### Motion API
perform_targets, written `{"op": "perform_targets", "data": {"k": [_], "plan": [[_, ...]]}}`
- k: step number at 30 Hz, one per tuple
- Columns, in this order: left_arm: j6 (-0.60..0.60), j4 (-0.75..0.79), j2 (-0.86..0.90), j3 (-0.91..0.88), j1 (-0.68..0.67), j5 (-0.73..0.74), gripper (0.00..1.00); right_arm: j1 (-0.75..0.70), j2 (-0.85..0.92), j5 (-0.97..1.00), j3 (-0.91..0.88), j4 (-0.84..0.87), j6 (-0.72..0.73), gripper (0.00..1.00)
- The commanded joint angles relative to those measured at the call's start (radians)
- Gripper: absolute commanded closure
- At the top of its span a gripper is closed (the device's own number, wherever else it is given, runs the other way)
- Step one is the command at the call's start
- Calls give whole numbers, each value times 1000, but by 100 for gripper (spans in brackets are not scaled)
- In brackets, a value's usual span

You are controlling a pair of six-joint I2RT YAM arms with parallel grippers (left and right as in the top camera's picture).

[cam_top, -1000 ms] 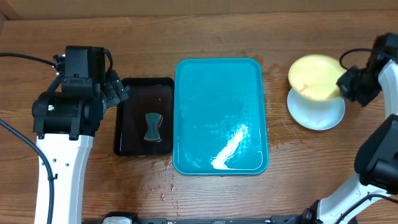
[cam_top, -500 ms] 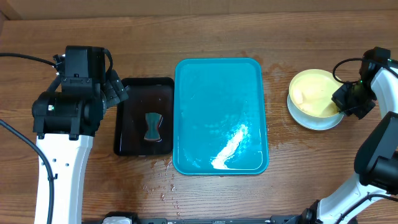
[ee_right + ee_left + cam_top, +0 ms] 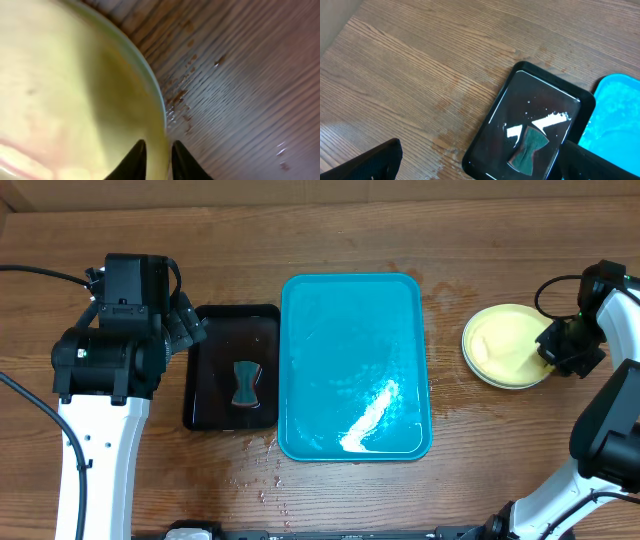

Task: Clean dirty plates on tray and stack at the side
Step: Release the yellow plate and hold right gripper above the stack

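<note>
Tray point(image 3: 355, 365): bare of plates, only a wet film left. Black tray point(image 3: 205, 370) alongside: sponge point(image 3: 246, 383) lying inside. Left claw point(image 3: 481, 144): spread wide above the black tray. Yellow plate point(image 3: 505, 343): tilted a second ago, now laid flat on a pale plate point(image 3: 500, 385) at the right of the surface point(image 3: 300, 240). Right claw point(image 3: 158, 145): fingertips astride the yellow plate's rim; pinching or letting go cannot be told. Stacking judged nearly done.
</note>
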Motion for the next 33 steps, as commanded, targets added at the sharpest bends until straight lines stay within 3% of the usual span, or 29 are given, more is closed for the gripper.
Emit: {"op": "perform_targets", "data": {"k": [1, 4, 7, 9, 23, 24, 25, 33], "plan": [[-18, 2, 1, 11, 0, -5, 0, 5, -8, -20, -7, 15, -14, 54], [-18, 2, 1, 11, 0, -5, 0, 5, -8, -76, -7, 42, -90, 40], [-18, 2, 1, 11, 0, -5, 0, 5, -8, -173, -7, 82, -186, 34], [-18, 1, 1, 11, 0, -5, 0, 11, -8, -282, -7, 128, -292, 24], [-18, 1, 1, 11, 0, -5, 0, 187, -8, -325, -7, 292, -646, 22], [-18, 1, 1, 11, 0, -5, 0, 203, -8, -325, -7, 293, -653, 2], [-18, 1, 1, 11, 0, -5, 0, 216, -8, -321, -7, 293, -655, 0], [-18, 1, 1, 11, 0, -5, 0, 274, -8, -322, -7, 292, -655, 0]]}}
